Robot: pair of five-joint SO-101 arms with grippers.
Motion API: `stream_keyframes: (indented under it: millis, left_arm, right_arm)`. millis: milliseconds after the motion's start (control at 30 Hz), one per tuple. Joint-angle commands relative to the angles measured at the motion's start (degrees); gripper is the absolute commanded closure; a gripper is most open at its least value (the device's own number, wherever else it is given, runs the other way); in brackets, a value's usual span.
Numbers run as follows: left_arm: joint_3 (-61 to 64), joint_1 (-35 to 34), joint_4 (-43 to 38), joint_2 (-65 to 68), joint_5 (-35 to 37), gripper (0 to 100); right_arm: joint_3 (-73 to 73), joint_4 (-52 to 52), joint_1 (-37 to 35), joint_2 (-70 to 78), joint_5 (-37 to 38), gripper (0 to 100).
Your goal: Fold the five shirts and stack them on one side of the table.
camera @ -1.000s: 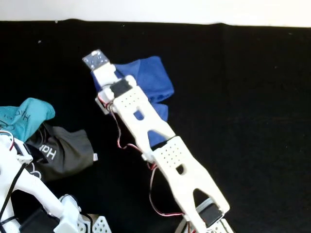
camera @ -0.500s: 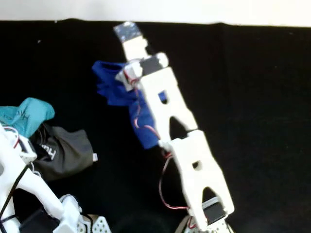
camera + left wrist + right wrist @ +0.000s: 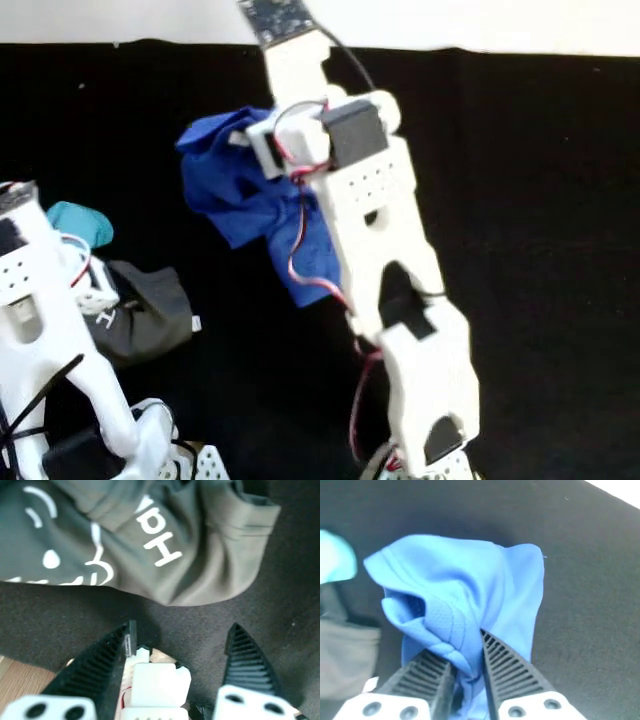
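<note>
My right gripper [image 3: 466, 662] is shut on a bunched fold of the blue shirt [image 3: 465, 597], which hangs from it above the black cloth. From above, the blue shirt [image 3: 245, 200] dangles left of the raised right arm [image 3: 370, 210], at the table's back middle. My left gripper [image 3: 180, 635] stands open just short of the grey shirt [image 3: 150, 535] with white print, nothing between its fingers. The grey shirt [image 3: 150, 310] lies at the left with a teal shirt [image 3: 80, 222] behind it, both partly hidden by the left arm [image 3: 45, 320].
The black tablecloth [image 3: 540, 200] covers the table, with a white wall along the back. A strip of wooden table edge [image 3: 15, 680] lies under the left gripper.
The right arm has risen and swung toward the back, lifting the blue shirt off the cloth so it hangs crumpled. The left arm has shifted and now covers part of the teal shirt.
</note>
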Motion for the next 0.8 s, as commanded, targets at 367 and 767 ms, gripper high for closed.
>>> stream_keyframes:
  millis: [367,767]
  left_arm:
    - [-4.6,5.1,-1.5,-1.0,0.8,72]
    - [-4.5,8.0,-3.1,-1.0,0.8,72]
  right_arm:
    - [33.5,-2.3,8.7,-14.3,0.0,81.0]
    - [33.6,-1.5,9.8,-14.0,-0.3,81.0]
